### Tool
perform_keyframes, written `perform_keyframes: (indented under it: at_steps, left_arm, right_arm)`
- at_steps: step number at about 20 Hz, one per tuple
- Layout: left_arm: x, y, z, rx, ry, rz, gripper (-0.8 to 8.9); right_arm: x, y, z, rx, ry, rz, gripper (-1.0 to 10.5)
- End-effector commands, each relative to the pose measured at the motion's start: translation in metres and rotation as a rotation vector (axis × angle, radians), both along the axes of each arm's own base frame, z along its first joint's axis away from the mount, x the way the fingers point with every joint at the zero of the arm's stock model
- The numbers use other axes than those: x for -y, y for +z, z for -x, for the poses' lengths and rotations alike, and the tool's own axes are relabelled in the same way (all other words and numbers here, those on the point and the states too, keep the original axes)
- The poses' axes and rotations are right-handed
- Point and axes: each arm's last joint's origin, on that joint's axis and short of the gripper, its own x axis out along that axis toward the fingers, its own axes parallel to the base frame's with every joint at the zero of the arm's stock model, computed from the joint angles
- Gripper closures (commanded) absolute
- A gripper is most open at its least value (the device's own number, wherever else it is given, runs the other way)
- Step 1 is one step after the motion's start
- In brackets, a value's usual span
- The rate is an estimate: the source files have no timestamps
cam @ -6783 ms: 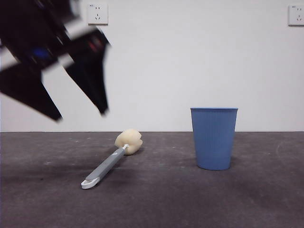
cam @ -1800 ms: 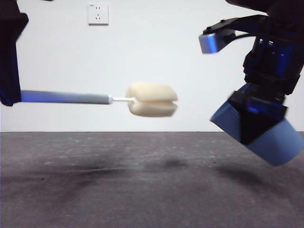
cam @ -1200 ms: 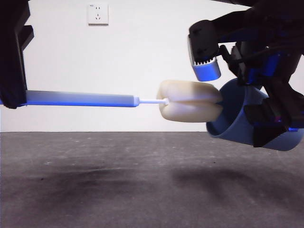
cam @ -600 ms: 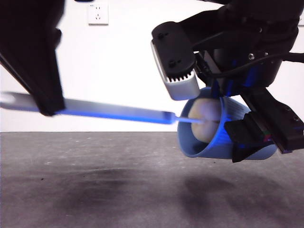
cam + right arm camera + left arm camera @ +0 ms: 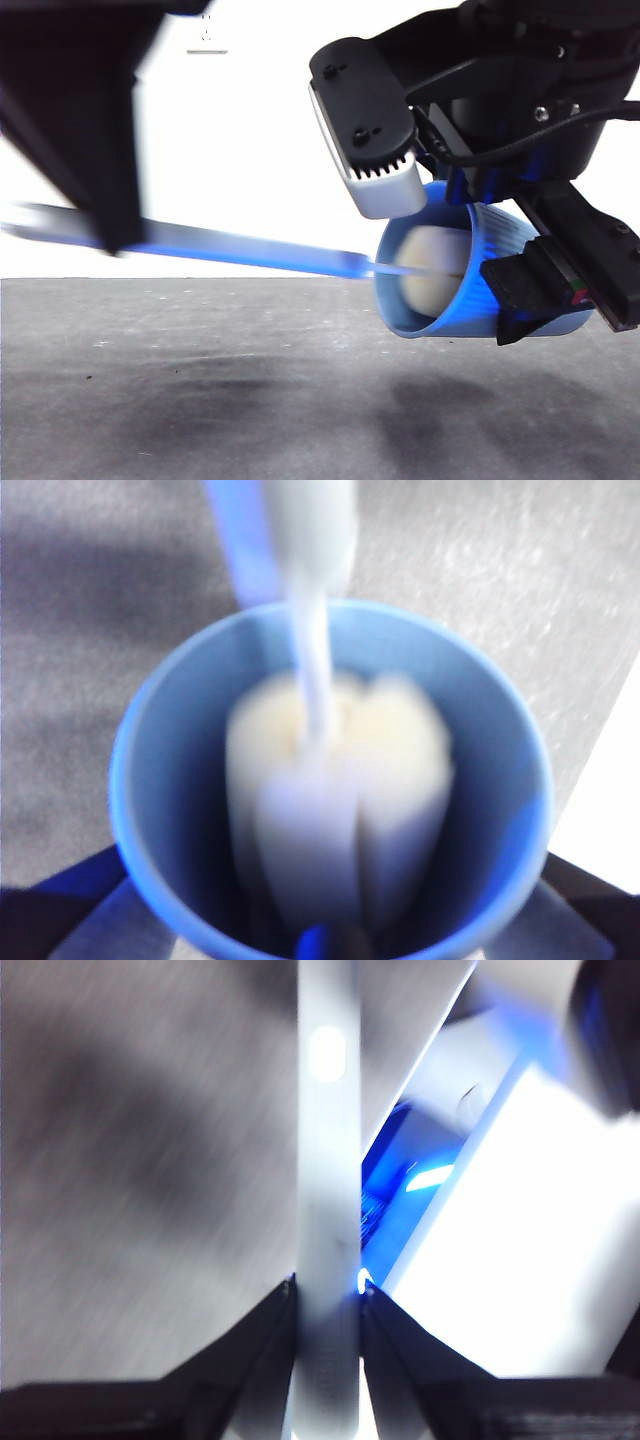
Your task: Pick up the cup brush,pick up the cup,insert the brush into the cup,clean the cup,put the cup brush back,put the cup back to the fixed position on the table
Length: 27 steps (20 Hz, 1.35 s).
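Right now both things are up in the air, above the table (image 5: 200,400). The right gripper (image 5: 520,290) is on the right side of the front view, big and dark, and its two jaws are squeezed on the cup (image 5: 470,275), one on each side of it. The cup is blue and lies tipped over on its side, with its open mouth facing left and its base hidden behind the black jaws. The left gripper (image 5: 327,1295) is on the left, and its jaws are pressed tight on the grey handle of the cup brush (image 5: 250,250). The handle sticks out of that gripper and slopes a little down toward the right, all the way to the cup. The soft cream sponge head sits inside the cup, past the rim. In the right wrist view the sponge fills the middle of the cup (image 5: 330,780) and the brush (image 5: 335,780) looks blurry. Dark shadows lie on the grey table under both arms. The wall behind is white.
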Motion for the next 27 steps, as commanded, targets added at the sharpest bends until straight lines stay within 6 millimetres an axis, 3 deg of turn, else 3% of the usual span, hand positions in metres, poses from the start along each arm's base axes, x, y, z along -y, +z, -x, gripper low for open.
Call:
perform_keyframes:
  at_steps: [1, 4, 8, 12, 17, 19, 22, 27]
  left_arm:
    - [-0.011, 0.004, 0.007, -0.001, 0.026, -0.047, 8.22]
    - [-0.026, 0.012, 0.017, -0.018, 0.025, -0.091, 8.22]
    - [-0.026, 0.013, 0.018, -0.008, 0.022, -0.069, 8.22]
    - [-0.012, 0.011, 0.010, -0.024, -0.004, 0.036, 8.22]
    - [0.018, -0.011, -0.009, -0.061, 0.002, 0.094, 8.22]
    - [0.022, -0.016, -0.012, -0.068, 0.008, 0.081, 8.22]
    - [0.018, -0.016, -0.010, -0.060, 0.018, 0.043, 8.22]
    - [-0.012, 0.001, 0.006, 0.024, 0.061, -0.112, 8.22]
  right_arm:
    - [0.001, -0.001, -0.004, 0.005, -0.040, -0.013, 9.6]
    - [0.002, 0.000, -0.006, 0.008, -0.054, -0.022, 9.6]
    - [0.000, 0.000, -0.007, 0.015, -0.050, -0.043, 9.6]
    - [0.000, 0.000, -0.007, 0.016, -0.048, -0.045, 9.6]
    - [-0.006, 0.001, -0.002, 0.025, -0.012, -0.071, 9.6]
    - [-0.006, 0.001, -0.002, 0.023, -0.011, -0.068, 9.6]
    - [-0.005, 0.001, -0.003, 0.027, -0.019, -0.065, 9.6]
    - [0.000, 0.001, -0.009, 0.024, -0.074, -0.073, 9.6]
